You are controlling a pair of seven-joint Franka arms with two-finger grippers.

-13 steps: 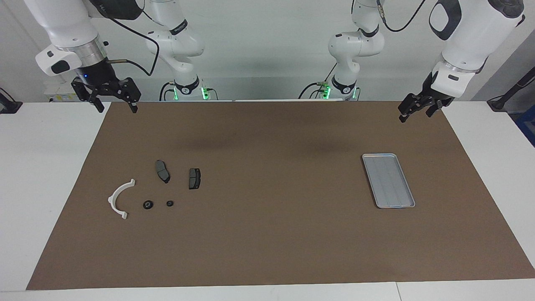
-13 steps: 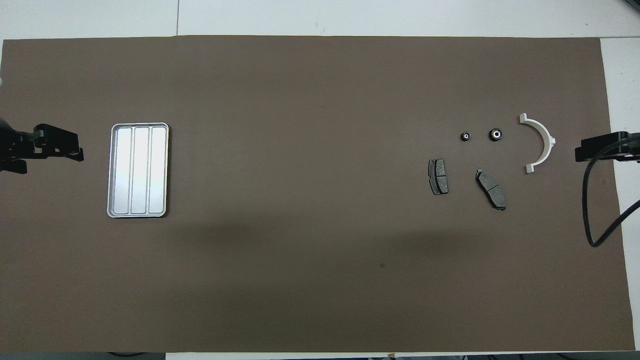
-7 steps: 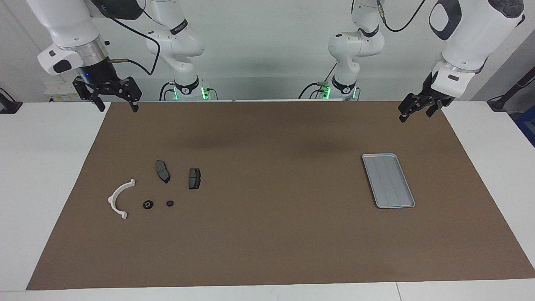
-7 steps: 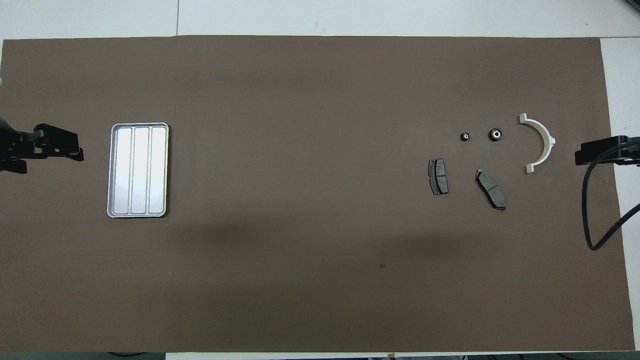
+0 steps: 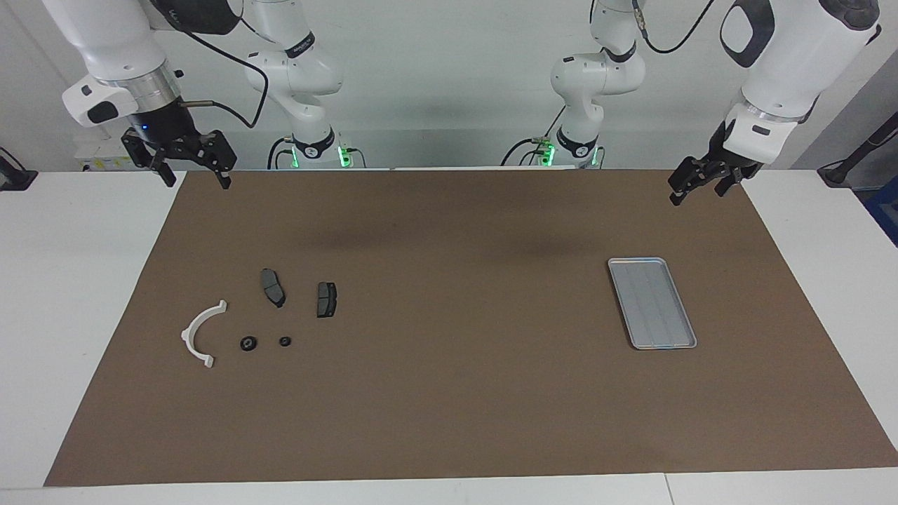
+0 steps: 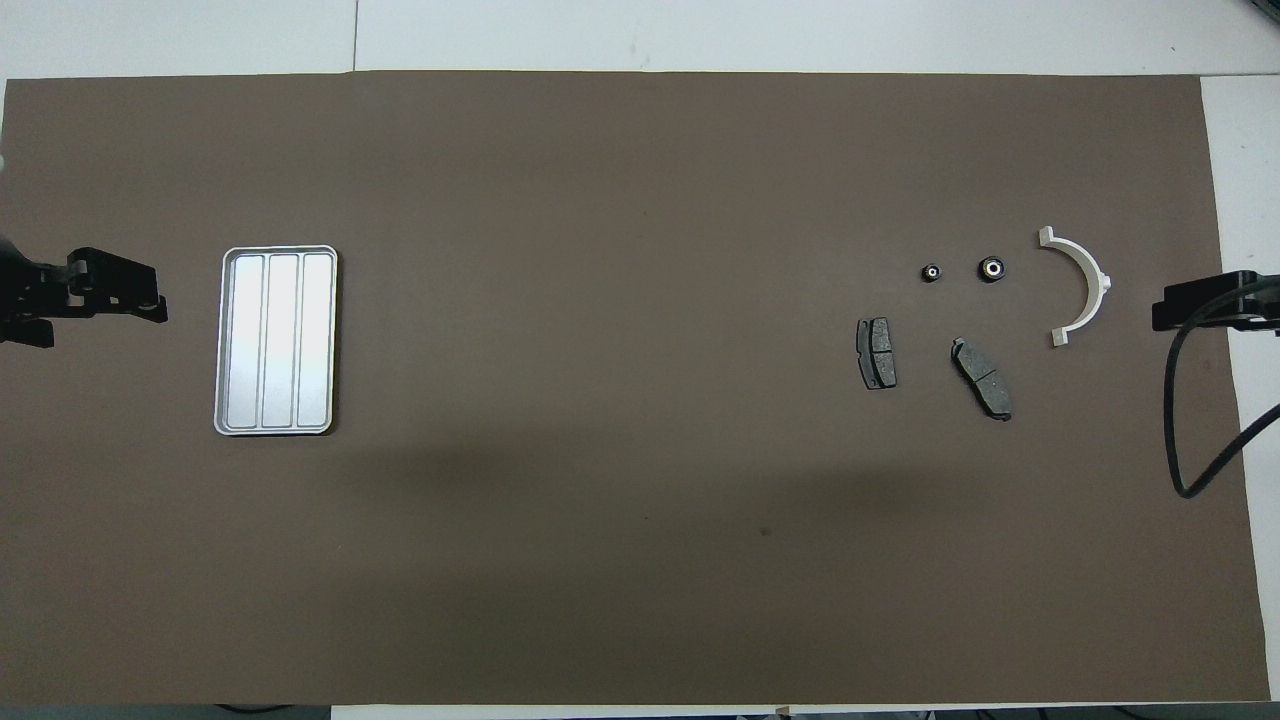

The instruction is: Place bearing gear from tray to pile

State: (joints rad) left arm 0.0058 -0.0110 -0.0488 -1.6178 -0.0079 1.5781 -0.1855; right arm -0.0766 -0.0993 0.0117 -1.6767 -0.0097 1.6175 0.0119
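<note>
Grippers first: you see the right gripper raised over the mat's edge at the right arm's end, fingers spread apart and holding nothing. Your left gripper hangs over the mat's edge at the left arm's end, also up in the air and empty, with its fingers apart.

You find the tray lying flat on the brown mat toward the left arm's end, its grooved floor bare. Toward the right arm's end you have the pile: a white half-ring bracket, two dark plates nearer to the robots than the bracket's lower end, and two small black bearing gears side by side on the mat, beside the bracket and farther from the robots than the plates. None of these parts touch each other.
</note>
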